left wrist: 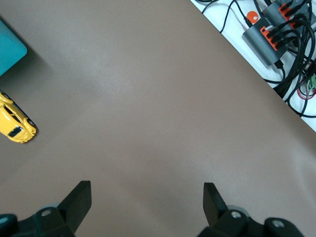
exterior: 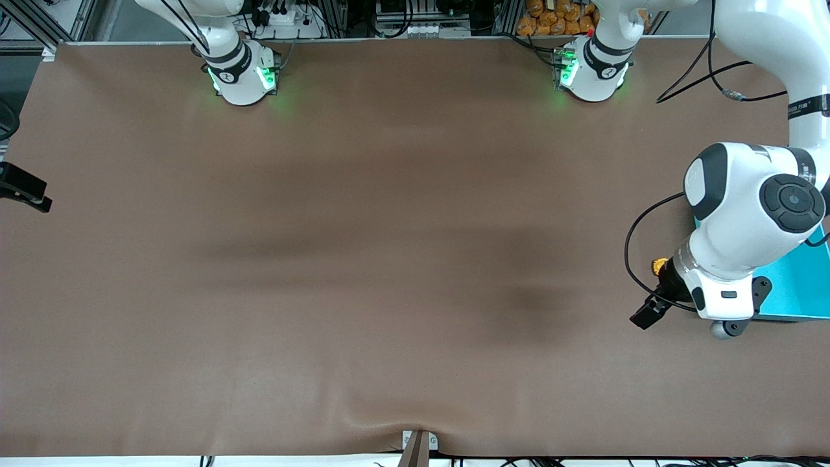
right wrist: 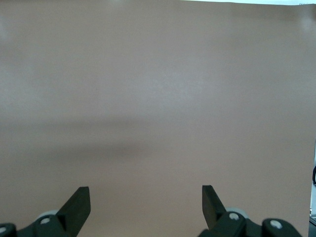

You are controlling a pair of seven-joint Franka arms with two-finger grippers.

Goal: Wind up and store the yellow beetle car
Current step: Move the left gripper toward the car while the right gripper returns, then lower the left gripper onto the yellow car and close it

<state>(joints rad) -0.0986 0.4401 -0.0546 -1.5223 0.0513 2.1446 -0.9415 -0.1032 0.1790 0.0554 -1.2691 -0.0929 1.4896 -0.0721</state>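
Observation:
The yellow beetle car (left wrist: pixel 15 123) stands on the brown table beside a corner of the turquoise bin (left wrist: pixel 9 49). In the front view only a bit of the car (exterior: pixel 659 265) shows beside the left arm's wrist, with the bin (exterior: pixel 801 285) at the left arm's end of the table. My left gripper (left wrist: pixel 147 197) is open and empty over bare table next to the car, not touching it; in the front view the left gripper (exterior: pixel 668 290) is mostly hidden under its wrist. My right gripper (right wrist: pixel 145 197) is open and empty over bare table, and it shows at the front view's edge (exterior: pixel 26 188).
Cables and grey power adapters (left wrist: pixel 269 34) lie just off the table's edge near the left gripper. The two arm bases (exterior: pixel 243 74) (exterior: pixel 590 71) stand along the table's edge farthest from the front camera.

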